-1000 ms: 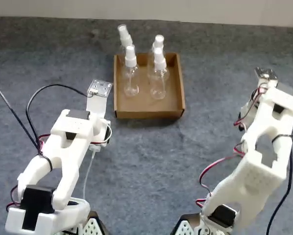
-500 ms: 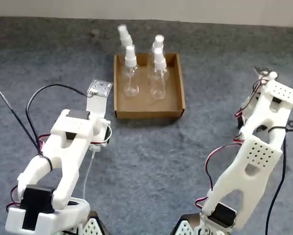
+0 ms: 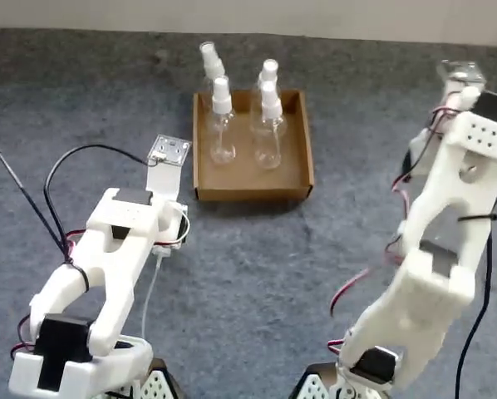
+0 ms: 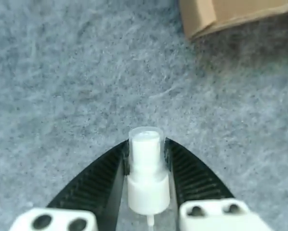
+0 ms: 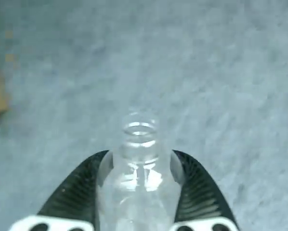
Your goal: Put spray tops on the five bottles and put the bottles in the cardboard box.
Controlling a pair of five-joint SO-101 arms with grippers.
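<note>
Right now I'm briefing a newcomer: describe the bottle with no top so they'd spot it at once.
On the grey table, look right of the cardboard box to the right gripper. The clear bottle between its black fingers is the one: its neck is open, while the four bottles at the box wear white tops.

Your high cam hung overhead on the near side, looking down and forward across the grey surface (image 3: 257,241) toward the cardboard box (image 3: 248,194). Your wrist cams rode right behind the left hand (image 4: 146,145) and right hand (image 5: 140,155), very close, facing the surface. Left wrist and high shared the box's corner.
</note>
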